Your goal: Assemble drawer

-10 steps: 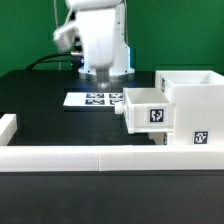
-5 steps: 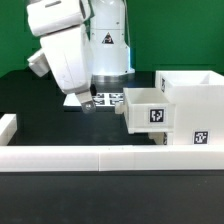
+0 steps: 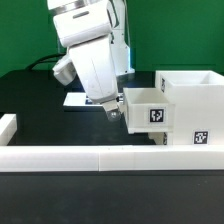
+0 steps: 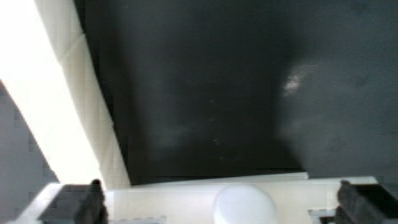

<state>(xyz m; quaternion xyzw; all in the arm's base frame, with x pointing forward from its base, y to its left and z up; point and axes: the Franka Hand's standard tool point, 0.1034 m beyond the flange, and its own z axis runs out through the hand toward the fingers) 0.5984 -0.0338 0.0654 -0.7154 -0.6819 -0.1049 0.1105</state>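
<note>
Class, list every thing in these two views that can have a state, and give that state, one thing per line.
gripper: jaws open, empty, tilted, close beside the small tray.
small tray: upright, partly pushed into the shell, front sticking out.
shell: upright on the table, top open.
marker board: flat on the table, partly hidden by the arm.
border rails: lying along the table's edge, untouched.

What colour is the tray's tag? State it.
Black and white, a square pattern on the tray, clearest in the exterior view.
</note>
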